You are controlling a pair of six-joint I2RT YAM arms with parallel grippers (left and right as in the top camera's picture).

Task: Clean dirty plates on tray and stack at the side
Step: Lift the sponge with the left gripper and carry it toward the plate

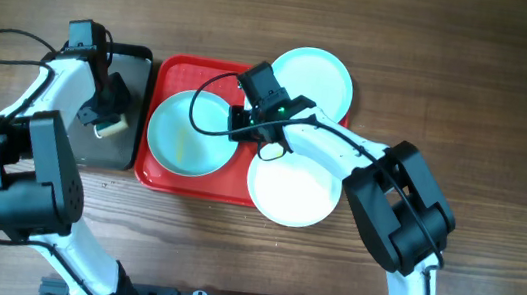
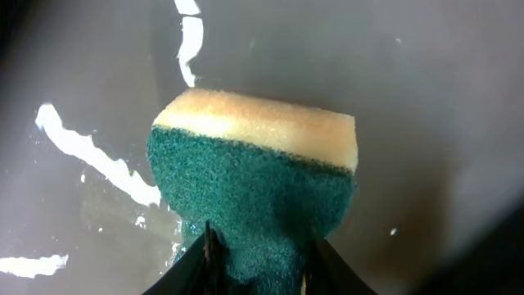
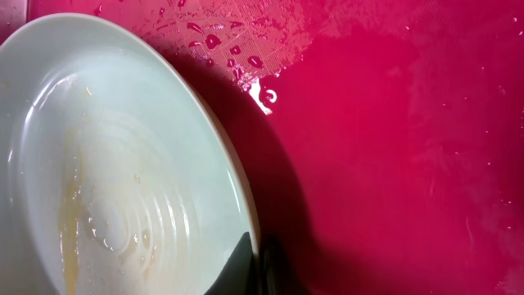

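Note:
A pale plate (image 1: 185,130) with yellowish smears lies on the red tray (image 1: 238,190); it also shows in the right wrist view (image 3: 115,164). My right gripper (image 1: 243,125) is shut on this plate's right rim (image 3: 255,262), one finger above it and one under it, tilting it off the tray floor (image 3: 393,147). Two more plates rest partly off the tray: one at the back right (image 1: 315,76), one at the front right (image 1: 294,187). My left gripper (image 1: 109,118) is shut on a green and yellow sponge (image 2: 254,172) over the black tray (image 1: 103,143).
The black tray floor (image 2: 426,98) is wet, with bright streaks. Water drops lie on the red tray near the plate (image 3: 237,49). Bare wooden table (image 1: 509,117) lies on the right and at the front.

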